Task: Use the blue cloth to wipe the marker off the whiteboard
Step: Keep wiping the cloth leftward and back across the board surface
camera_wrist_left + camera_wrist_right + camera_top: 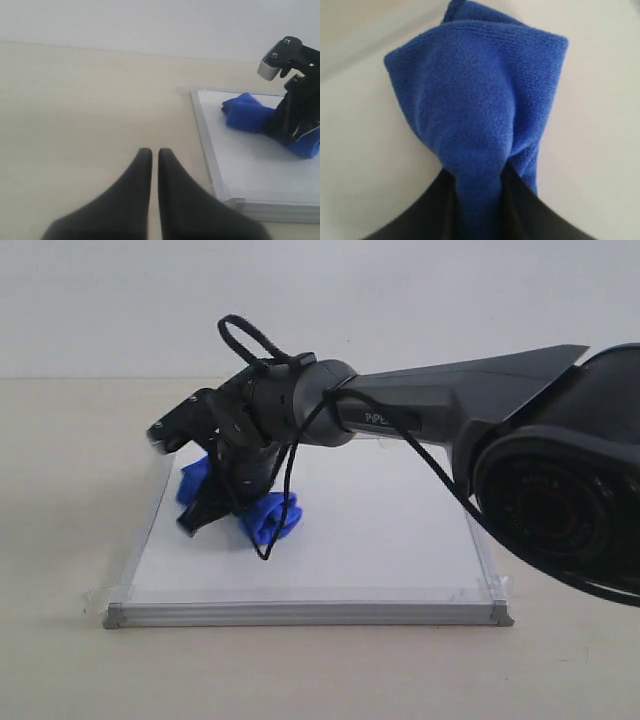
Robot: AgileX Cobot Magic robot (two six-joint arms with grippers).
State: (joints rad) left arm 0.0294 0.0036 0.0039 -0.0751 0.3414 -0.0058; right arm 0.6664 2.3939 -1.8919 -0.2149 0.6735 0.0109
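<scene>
pinching the bright royal-blue microfibre cloth point(272, 517) between its two black fingers point(422, 217), the right gripper point(205, 512) presses the bunched fabric down on the flat white board with a thin silver frame point(380, 530). the right wrist view shows the jaws clamped on a narrow fold of the cloth point(470, 100), which fans out wider beyond the fingertips over the white surface. in the exterior view the cloth lies on the board's far left part, near the left edge, one lump showing on each side of the gripper. a black cable point(240, 335) loops over the right arm's wrist and hangs down beside the cloth.

the left gripper point(151, 156) hovers above the beige tabletop point(75, 100), well away from the board and out of the exterior view. its jaws are drawn together to a thin slit with nothing between them. from that wrist view the blue cloth point(245, 117) and the right gripper point(292, 122) are both visible on the board.
</scene>
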